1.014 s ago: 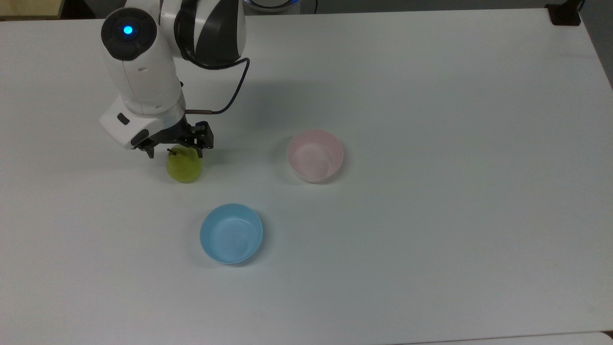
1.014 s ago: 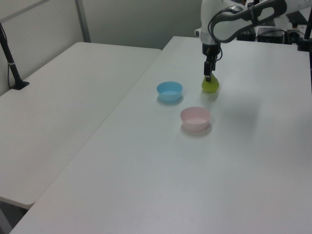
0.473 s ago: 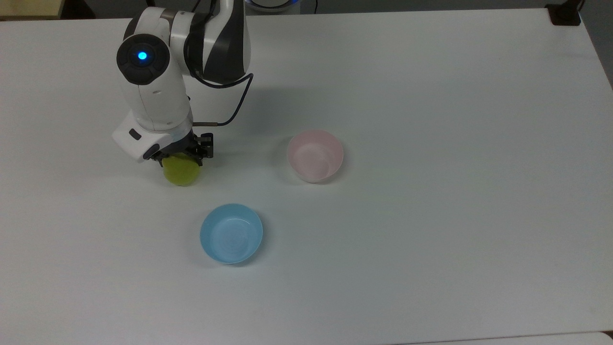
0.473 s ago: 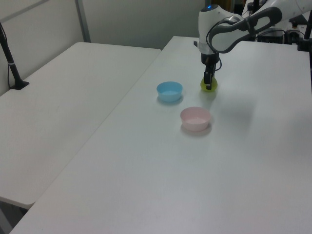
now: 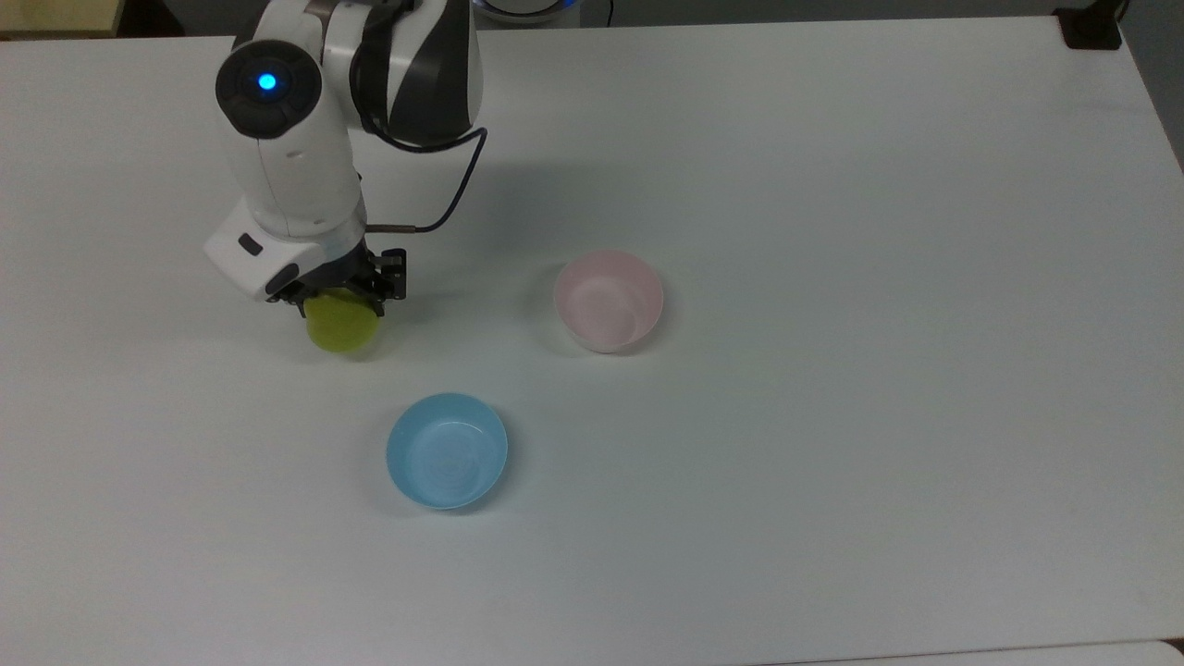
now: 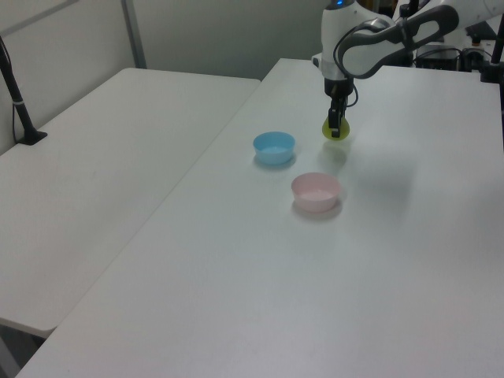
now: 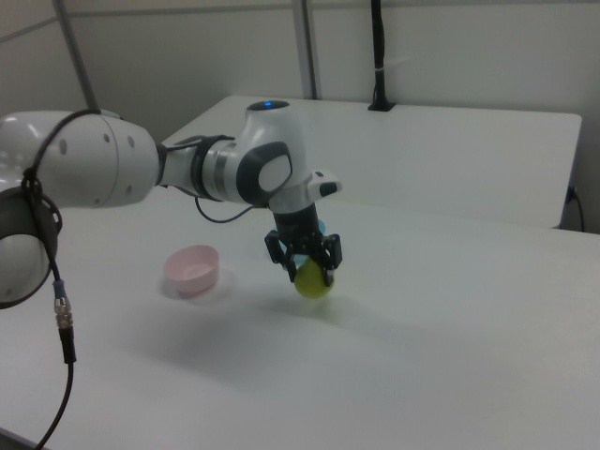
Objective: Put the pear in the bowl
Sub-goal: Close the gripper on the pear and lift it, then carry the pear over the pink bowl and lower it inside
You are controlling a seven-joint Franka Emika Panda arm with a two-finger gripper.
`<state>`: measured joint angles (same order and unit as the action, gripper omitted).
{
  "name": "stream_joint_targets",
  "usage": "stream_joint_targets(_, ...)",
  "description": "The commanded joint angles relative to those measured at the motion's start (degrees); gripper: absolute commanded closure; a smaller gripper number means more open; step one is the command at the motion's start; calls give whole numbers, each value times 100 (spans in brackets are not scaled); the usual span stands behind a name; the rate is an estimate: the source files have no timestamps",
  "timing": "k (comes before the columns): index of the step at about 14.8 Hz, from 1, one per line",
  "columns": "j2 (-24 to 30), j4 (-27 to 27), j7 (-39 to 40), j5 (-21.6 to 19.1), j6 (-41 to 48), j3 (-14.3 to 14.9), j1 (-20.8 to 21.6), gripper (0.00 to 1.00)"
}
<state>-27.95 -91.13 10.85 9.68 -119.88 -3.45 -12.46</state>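
The yellow-green pear (image 5: 340, 329) (image 6: 334, 131) (image 7: 313, 284) hangs just above the white table, its shadow on the surface below it in the left view. My gripper (image 5: 342, 303) (image 7: 307, 270) points straight down and is shut on the pear's upper part, hiding the stem. The pale pink bowl (image 5: 608, 301) (image 6: 316, 191) (image 7: 192, 269) stands upright with nothing in it, well off to the top view's right of the pear.
A light blue bowl (image 5: 447, 450) (image 6: 274, 147) sits nearer the top view's bottom, between pear and pink bowl sideways. The white table (image 5: 879, 416) stretches bare to the top view's right. A second table (image 6: 102, 150) adjoins in the left view.
The gripper came down over the pear and shut on it. Since then it has risen a little with the pear and drifted toward the top view's left.
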Motion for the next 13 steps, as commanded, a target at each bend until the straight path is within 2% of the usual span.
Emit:
stream_joint_targets(1,535,-98,49,69,429,20,51,73)
stream_joint_targets(4,948,-89,-39,60,746,-15,68,72)
stream_joint_targets(7,1125,-89,-284,51,992,-15,375,72)
stream_joint_targets(11,1283,-124,-1399,77,1220,-15,1173,72)
stream_joint_targets(13,1327,-151,-1673,77,1422,-15,1534,72)
